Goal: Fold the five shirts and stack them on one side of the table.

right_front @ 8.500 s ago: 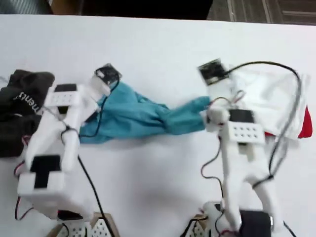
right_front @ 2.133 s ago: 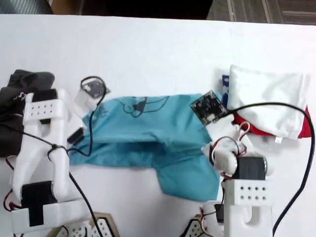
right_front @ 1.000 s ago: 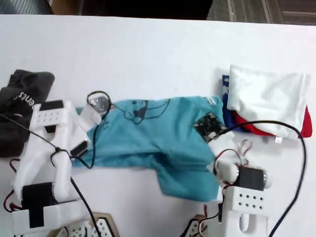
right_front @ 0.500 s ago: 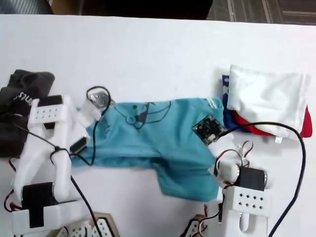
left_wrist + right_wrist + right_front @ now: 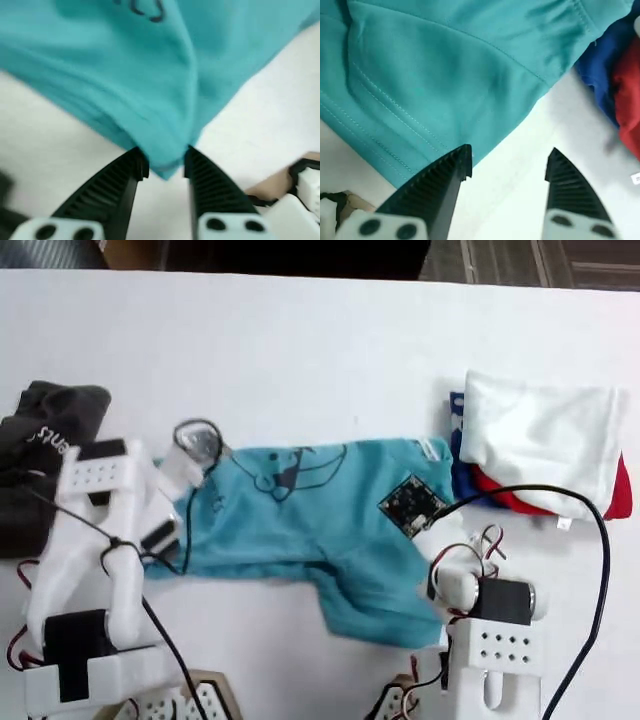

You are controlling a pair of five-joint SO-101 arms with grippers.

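A teal shirt [image 5: 310,520] lies spread across the table's middle, printed side up, with one flap hanging toward the front edge. My left gripper [image 5: 165,161] is shut on a folded corner of the teal shirt [image 5: 150,75] at its left end, where the left arm [image 5: 95,500] stands. My right gripper [image 5: 507,162] hangs open over the teal shirt's [image 5: 445,75] hem, with bare table between its fingers. The right arm [image 5: 490,640] stands at the front right.
A folded white shirt [image 5: 540,440] tops a red shirt [image 5: 620,498] and a blue shirt [image 5: 462,475] at the right edge. A crumpled dark shirt [image 5: 45,450] lies at the far left. Cables [image 5: 590,530] loop beside the right arm.
The teal shirt went from a bunched strip stretched between both grippers to lying spread flat. Over the last second the right wrist edged left; the left arm barely moved.
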